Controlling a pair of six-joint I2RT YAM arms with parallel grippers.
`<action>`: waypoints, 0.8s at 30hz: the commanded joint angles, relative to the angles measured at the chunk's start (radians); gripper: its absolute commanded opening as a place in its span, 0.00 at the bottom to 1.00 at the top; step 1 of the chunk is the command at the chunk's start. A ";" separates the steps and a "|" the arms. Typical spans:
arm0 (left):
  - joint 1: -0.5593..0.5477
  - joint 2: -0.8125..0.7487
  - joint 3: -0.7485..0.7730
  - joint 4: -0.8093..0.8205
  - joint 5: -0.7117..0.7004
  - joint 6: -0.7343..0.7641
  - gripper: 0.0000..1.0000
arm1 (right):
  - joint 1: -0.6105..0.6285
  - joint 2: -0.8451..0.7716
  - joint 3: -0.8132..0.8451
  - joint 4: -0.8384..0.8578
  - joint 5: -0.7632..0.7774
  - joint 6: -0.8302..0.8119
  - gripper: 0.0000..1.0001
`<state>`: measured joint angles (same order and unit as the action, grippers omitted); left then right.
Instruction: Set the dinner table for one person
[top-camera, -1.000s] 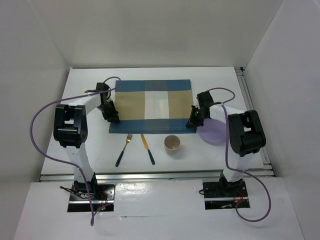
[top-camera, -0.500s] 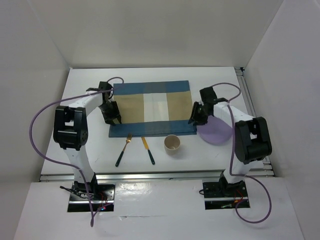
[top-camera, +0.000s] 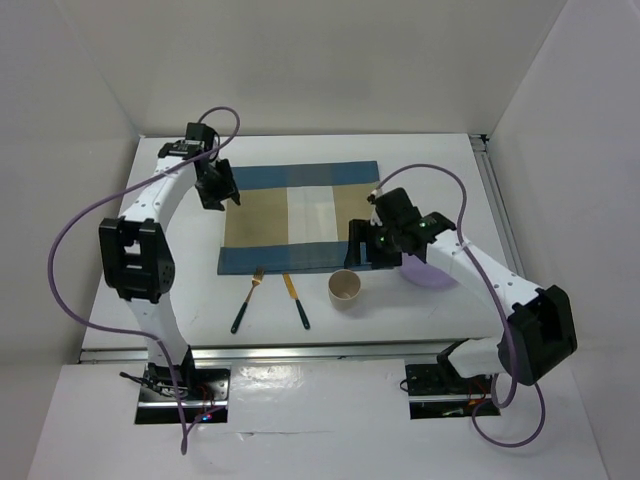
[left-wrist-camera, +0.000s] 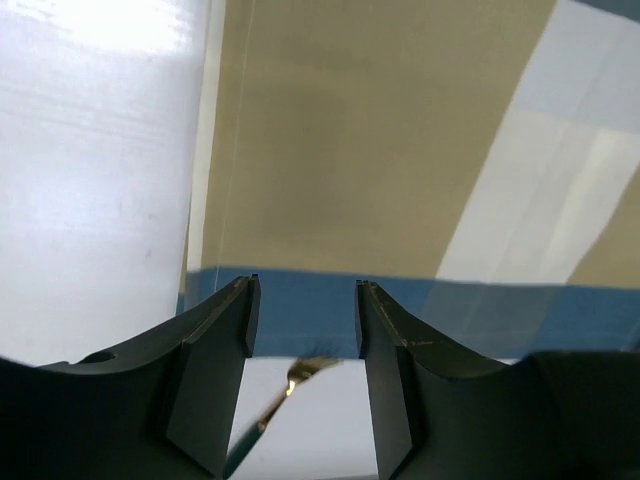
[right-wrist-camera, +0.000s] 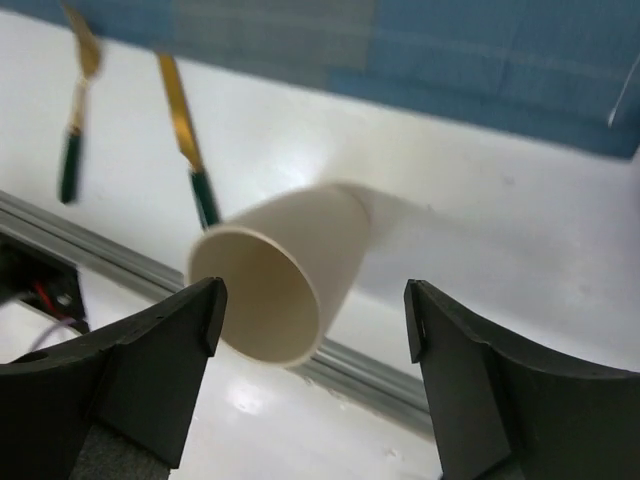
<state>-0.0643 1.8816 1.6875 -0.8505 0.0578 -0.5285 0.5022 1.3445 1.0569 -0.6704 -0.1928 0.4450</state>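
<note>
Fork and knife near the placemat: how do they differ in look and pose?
The fork lies left of the knife. The fork's handle slants toward the near left, the knife's toward the near right. The fork ends in tines, the knife in a plain blade. Both lie flat, gold-headed with dark handles.

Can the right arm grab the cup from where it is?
Probably yes. Its open end effector hangs close to the cup, which stands alone on the table with nothing between them. The fork and knife lie off to the side.
</note>
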 joint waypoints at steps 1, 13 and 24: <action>0.004 0.111 0.083 -0.028 -0.053 -0.001 0.60 | 0.038 -0.053 -0.038 -0.087 0.044 0.018 0.83; 0.090 0.432 0.394 -0.019 -0.023 -0.041 0.63 | 0.125 0.022 -0.063 -0.055 0.047 0.027 0.42; 0.069 0.533 0.394 0.094 0.227 0.015 0.63 | 0.084 0.102 0.311 -0.261 0.341 0.047 0.00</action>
<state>0.0231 2.3890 2.0609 -0.7868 0.1902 -0.5484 0.6113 1.4002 1.2144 -0.8841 0.0166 0.4820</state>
